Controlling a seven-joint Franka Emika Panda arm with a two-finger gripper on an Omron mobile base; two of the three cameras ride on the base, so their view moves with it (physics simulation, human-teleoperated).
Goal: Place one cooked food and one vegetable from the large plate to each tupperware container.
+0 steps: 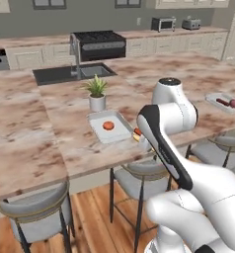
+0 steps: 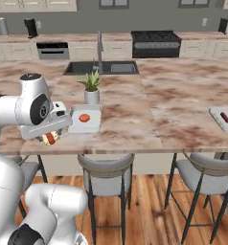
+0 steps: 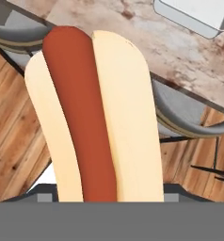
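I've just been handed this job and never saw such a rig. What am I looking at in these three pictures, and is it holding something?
It is a white robot arm on a driving base in a simulated kitchen. Two pictures come from cameras behind the arm, left and right; the third looks along the gripper. On the counter a tray holds an orange round food, beside a potted plant. A second tray far right holds dark red pieces. The gripper holds a hot dog over the counter's edge.

I see a potted plant point(image 1: 97, 93) at center-left of the left base view on the marbled desk point(image 1: 35, 128), a sink point(image 1: 72, 73) above it, a stove point(image 1: 98, 44) behind, and grey chairs point(image 1: 38, 210) along the bottom.
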